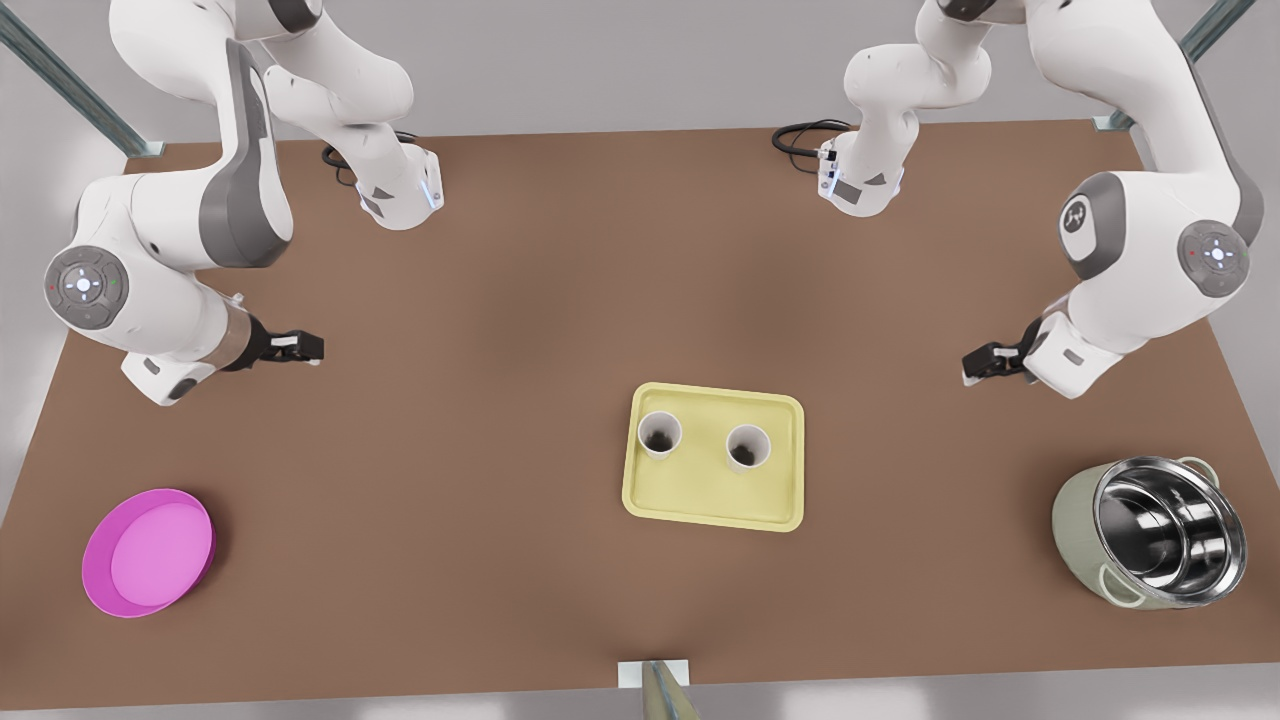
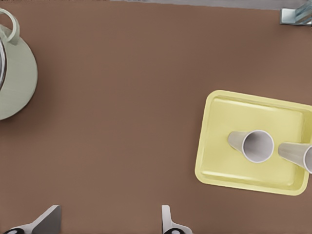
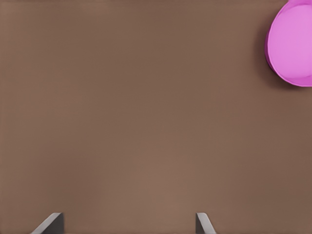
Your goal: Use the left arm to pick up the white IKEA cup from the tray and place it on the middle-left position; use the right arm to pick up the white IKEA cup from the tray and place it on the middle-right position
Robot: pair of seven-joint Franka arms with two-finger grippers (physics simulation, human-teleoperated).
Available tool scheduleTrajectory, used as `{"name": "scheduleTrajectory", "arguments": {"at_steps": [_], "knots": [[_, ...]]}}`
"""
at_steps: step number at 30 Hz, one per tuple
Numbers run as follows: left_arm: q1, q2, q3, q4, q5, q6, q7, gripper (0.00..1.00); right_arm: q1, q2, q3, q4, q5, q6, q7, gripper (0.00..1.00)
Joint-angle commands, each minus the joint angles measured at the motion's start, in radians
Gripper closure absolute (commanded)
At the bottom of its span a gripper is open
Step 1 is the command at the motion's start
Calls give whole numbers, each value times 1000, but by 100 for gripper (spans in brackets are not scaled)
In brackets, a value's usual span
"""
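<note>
Pale-yellow tray (image 1: 714,500) on the bench (image 1: 500,300) carries two white cups (image 1: 660,434) (image 1: 748,447), upright, mouths up, side by side along the tray's long axis. Left gripper (image 2: 107,222), jaws apart, hovers well off the tray toward the steel pot (image 1: 1150,545). Right gripper (image 3: 127,223), jaws apart, hovers far off the tray on the pink bowl (image 1: 148,551) side.

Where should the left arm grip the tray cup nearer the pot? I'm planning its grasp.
Grip the cup by its wall just below the rim, probably coming from above with the left gripper's open jaws straddling it. It stands upright, mouth up, round and tapering, apart from the other cup.
</note>
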Motion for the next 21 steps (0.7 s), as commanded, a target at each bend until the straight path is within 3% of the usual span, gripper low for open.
{"name": "scheduleTrajectory", "arguments": {"at_steps": [1, 7, 9, 11, 16, 18, 21], "knots": [[-1, 1, -1, -2, 2, 23, -20, 0, 1, -1, 1, 0, 2, 10, 16, 0], [15, 2, 5, 0, -33, 36, -8, 0, 10, 31, 12, 2, -4, 34, 20, 0], [15, 4, 5, -2, -27, 38, -8, 0, 91, 99, 25, 26, -4, 93, 152, 0], [18, 4, 7, -8, -31, 56, 10, 0, 245, 201, 27, 95, -1, 169, 395, 0], [86, 31, 25, -11, -15, 82, 80, 0, 437, 390, 36, 158, 114, 446, 695, 0], [137, 33, 32, -9, -7, 62, 83, 0, 487, 490, 36, 264, 114, 508, 821, 0], [192, 31, 42, 12, -15, 115, 83, 0, 503, 563, 76, 267, 114, 726, 832, 0]]}}
